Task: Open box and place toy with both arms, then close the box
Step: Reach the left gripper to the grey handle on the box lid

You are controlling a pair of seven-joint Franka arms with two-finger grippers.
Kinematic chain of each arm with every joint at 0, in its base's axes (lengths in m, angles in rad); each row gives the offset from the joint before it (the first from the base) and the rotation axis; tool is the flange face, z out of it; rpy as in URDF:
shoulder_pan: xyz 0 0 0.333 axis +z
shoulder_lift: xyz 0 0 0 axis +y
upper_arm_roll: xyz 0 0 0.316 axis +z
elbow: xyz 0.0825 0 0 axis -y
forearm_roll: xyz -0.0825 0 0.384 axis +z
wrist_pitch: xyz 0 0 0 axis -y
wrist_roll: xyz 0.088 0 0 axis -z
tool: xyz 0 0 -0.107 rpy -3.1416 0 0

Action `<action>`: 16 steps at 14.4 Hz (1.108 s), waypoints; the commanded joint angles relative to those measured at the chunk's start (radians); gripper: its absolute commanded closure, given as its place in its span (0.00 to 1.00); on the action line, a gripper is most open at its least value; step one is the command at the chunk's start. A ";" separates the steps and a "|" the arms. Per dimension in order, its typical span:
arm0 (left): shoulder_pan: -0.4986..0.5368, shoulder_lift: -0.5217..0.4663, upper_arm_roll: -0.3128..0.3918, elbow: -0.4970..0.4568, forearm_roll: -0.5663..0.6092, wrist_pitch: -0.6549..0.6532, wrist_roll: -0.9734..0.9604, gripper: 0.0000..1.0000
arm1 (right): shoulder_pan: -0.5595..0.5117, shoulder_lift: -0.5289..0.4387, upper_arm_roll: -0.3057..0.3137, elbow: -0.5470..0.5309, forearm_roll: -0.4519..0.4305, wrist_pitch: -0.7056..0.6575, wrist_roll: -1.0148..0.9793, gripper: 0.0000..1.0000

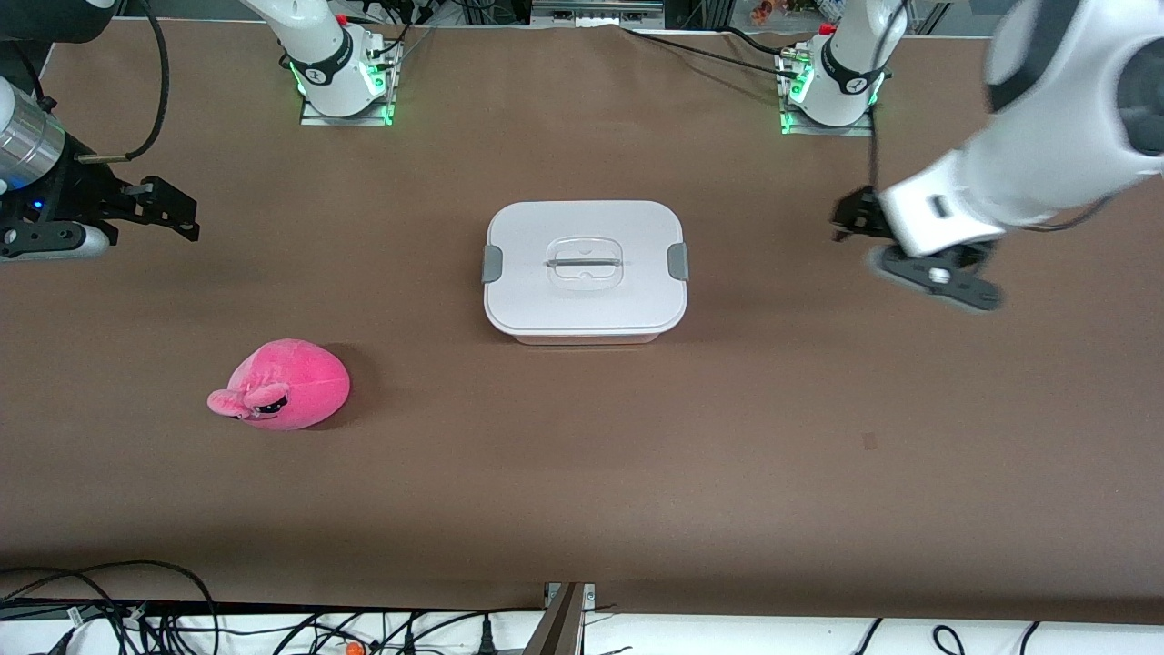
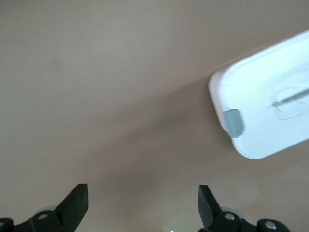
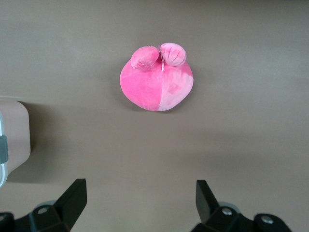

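nothing's done yet as far as i can tell: the box (image 1: 586, 271) sits mid-table with its lid (image 1: 582, 246) on and both grey clips (image 1: 492, 264) at the short ends, and the toy (image 1: 284, 384) is out on the table, nearer the front camera than the box and toward the right arm's end. so opening, placing and closing are all left.

the box's long axis runs along the table from one arm's end to the other, same as the handle (image 1: 583, 262) bar. the toy's ears and face point toward the right arm's end, slightly toward the front camera.

left gripper (image 2: 143, 203) hovers over bare table at the left arm's end, fingers apart, holding nothing. right gripper (image 3: 141, 199) hangs over the table at the right arm's end, fingers spread too, toy in its wrist view.
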 commanded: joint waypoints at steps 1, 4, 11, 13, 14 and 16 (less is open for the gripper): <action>-0.125 0.084 0.011 0.087 -0.006 -0.014 0.006 0.00 | 0.001 0.006 -0.002 0.022 0.008 -0.023 -0.003 0.00; -0.234 0.136 0.010 0.094 -0.009 0.028 0.008 0.00 | 0.001 0.006 -0.002 0.023 0.008 -0.023 -0.003 0.00; -0.413 0.242 0.010 0.082 0.020 0.232 0.121 0.00 | 0.002 0.024 0.001 0.022 0.005 -0.020 0.011 0.00; -0.417 0.274 0.010 0.081 0.031 0.273 0.230 0.00 | 0.002 0.047 0.001 0.023 0.005 0.008 0.008 0.00; -0.419 0.286 0.010 0.079 0.032 0.289 0.282 0.00 | 0.001 0.078 -0.001 0.028 0.007 0.017 -0.001 0.00; -0.446 0.315 0.010 0.079 0.054 0.334 0.356 0.00 | -0.002 0.116 -0.001 0.028 0.004 0.052 -0.003 0.00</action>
